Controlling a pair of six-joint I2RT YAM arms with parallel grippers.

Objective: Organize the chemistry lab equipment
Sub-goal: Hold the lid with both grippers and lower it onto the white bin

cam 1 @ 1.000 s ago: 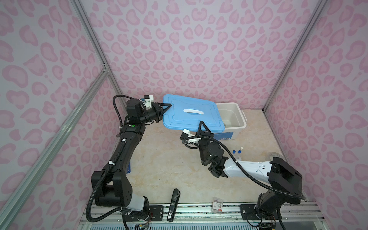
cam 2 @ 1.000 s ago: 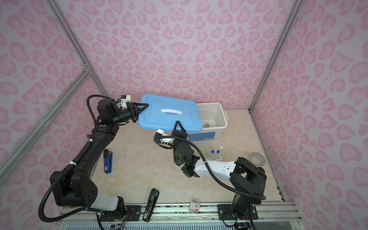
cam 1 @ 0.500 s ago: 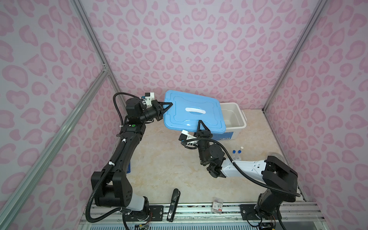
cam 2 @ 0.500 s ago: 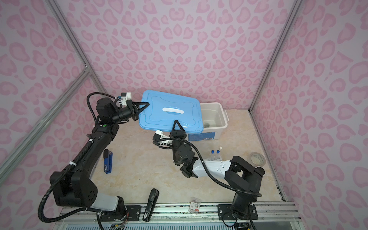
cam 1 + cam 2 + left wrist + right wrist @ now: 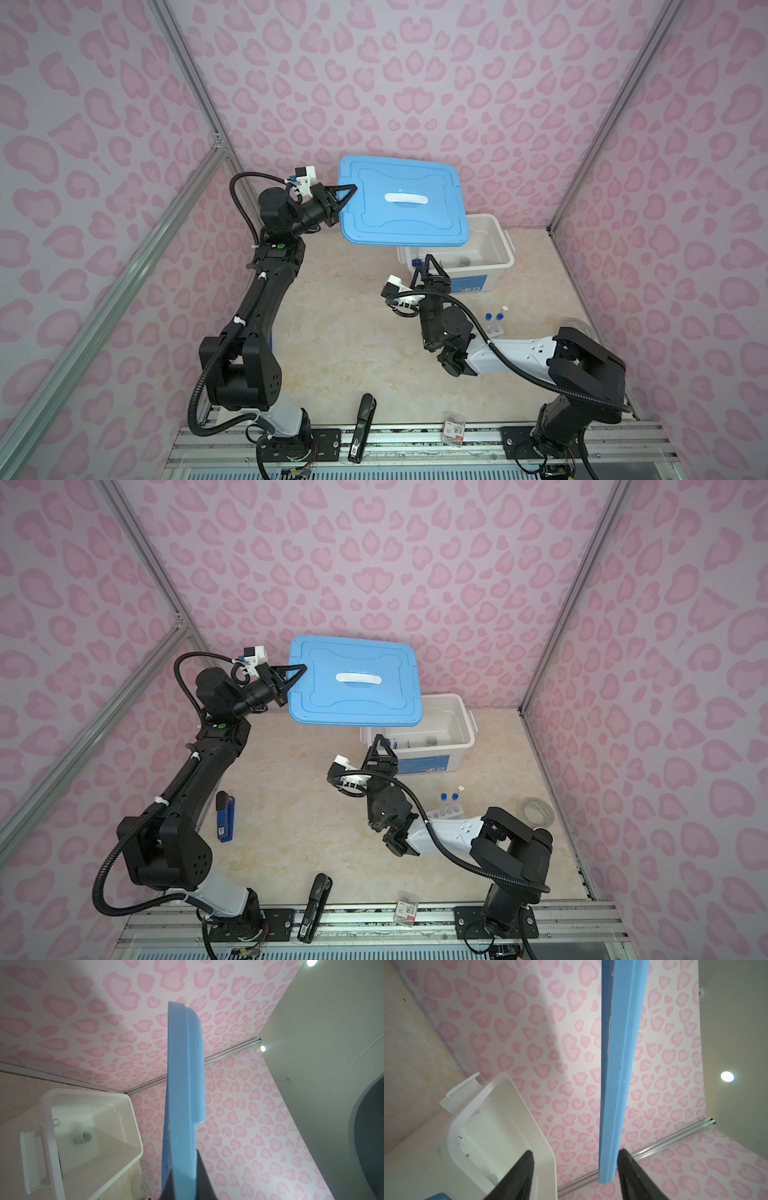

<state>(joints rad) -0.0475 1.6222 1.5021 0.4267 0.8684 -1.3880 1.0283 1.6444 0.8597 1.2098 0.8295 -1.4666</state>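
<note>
My left gripper (image 5: 348,196) (image 5: 299,673) (image 5: 184,1180) is shut on the left edge of the blue lid (image 5: 403,203) (image 5: 353,679) (image 5: 185,1084) and holds it tilted in the air above the open white box (image 5: 505,245) (image 5: 467,725) (image 5: 133,1118). My right gripper (image 5: 428,259) (image 5: 379,742) (image 5: 575,1151) stands open at the box's front left corner, below the lid. The lid's edge (image 5: 618,1064) shows between its fingers, ungripped. A tiny white cup (image 5: 465,261) (image 5: 431,741) (image 5: 84,1136) lies in the box. Capped tubes (image 5: 494,320) (image 5: 451,798) stand in a white rack (image 5: 444,812).
A tape roll (image 5: 537,811) (image 5: 577,326) lies by the right wall. A black stapler (image 5: 363,419) (image 5: 316,899) and a small packet (image 5: 453,428) (image 5: 405,908) lie at the front edge. A blue stapler (image 5: 224,816) lies by my left arm.
My right gripper has opened and let go of the lid's front edge. The left gripper has closed on the lid and lifted it higher.
</note>
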